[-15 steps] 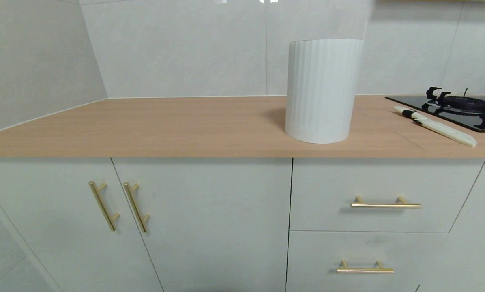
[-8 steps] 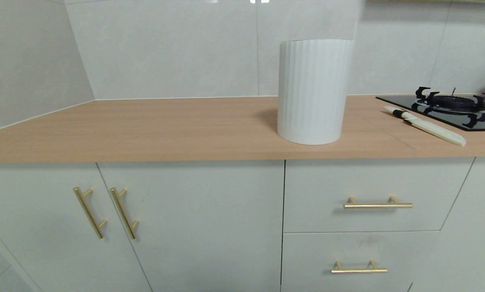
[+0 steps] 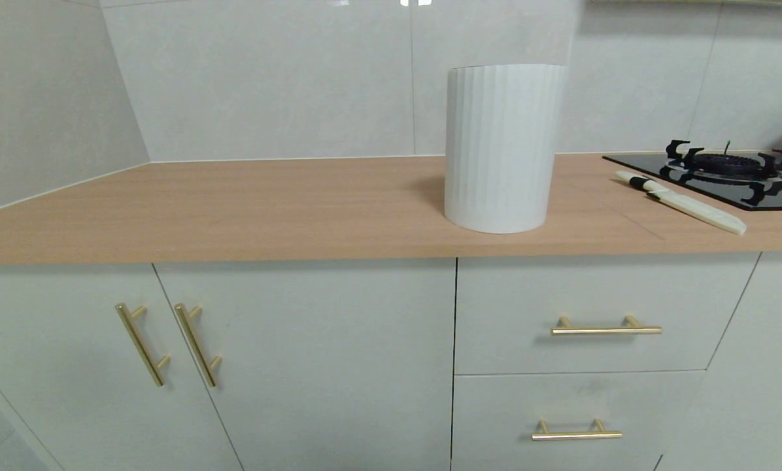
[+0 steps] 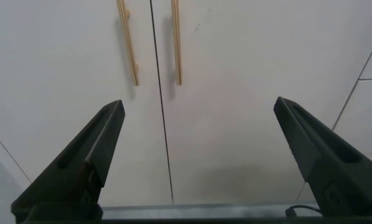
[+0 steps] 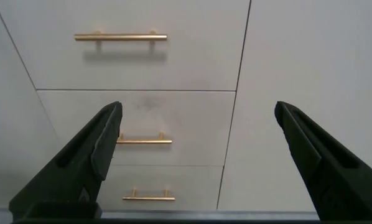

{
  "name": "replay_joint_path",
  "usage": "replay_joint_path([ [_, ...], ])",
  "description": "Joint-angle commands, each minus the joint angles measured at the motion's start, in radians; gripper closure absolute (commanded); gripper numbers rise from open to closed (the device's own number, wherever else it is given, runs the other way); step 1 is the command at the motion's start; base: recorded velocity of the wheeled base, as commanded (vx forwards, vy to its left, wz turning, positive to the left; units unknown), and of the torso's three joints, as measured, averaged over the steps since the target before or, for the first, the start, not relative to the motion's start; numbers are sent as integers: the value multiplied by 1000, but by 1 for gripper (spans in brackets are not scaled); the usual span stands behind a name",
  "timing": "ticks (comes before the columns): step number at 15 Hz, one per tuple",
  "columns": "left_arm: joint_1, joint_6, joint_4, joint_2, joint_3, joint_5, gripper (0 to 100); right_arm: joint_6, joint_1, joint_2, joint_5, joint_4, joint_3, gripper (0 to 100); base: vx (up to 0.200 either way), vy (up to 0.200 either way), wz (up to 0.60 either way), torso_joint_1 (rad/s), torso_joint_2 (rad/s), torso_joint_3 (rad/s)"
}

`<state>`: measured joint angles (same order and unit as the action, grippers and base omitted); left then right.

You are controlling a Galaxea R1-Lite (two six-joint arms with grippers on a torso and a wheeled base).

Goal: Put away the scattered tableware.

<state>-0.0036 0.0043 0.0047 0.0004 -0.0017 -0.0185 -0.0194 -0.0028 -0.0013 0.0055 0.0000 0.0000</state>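
Our left gripper point(image 4: 197, 104) and right gripper point(image 5: 197, 107) are hanging spread and empty. The knife point(image 3: 682, 201) is lying on the countertop point(image 3: 234, 209) at three o'clock from the white holder point(image 3: 499, 147); we are judging a handle-first grasp safest.

Matt wood, glossy tile, brassy metal.
The countertop point(image 3: 234, 209) looked like matt wood grain; the ribbed white holder point(image 3: 499, 147) matt; wall tiles point(image 3: 267, 78) glossy; drawer handles point(image 3: 605, 329) brassy metal; hob point(image 3: 711, 182) glossy black.
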Motion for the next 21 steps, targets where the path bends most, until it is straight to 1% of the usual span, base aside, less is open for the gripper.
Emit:
replay_joint_path([
  [1,1,0,0,0,0,0,0,-1,0,1,1,0,0,0,0,-200,0,-7,-2,7],
  [8,1,0,0,0,0,-1,0,-1,0,1,1,0,0,0,0,-200,0,2,4,2],
  [14,1,-1,0,0,0,0,0,-2,1,1,1,0,0,0,0,0,0,0,0,0],
  [17,1,-3,0,0,0,0,0,-2,1,1,1,0,0,0,200,0,0,-2,-1,5],
  [21,1,-1,0,0,0,0,0,-2,1,1,1,0,0,0,0,0,0,0,0,0],
])
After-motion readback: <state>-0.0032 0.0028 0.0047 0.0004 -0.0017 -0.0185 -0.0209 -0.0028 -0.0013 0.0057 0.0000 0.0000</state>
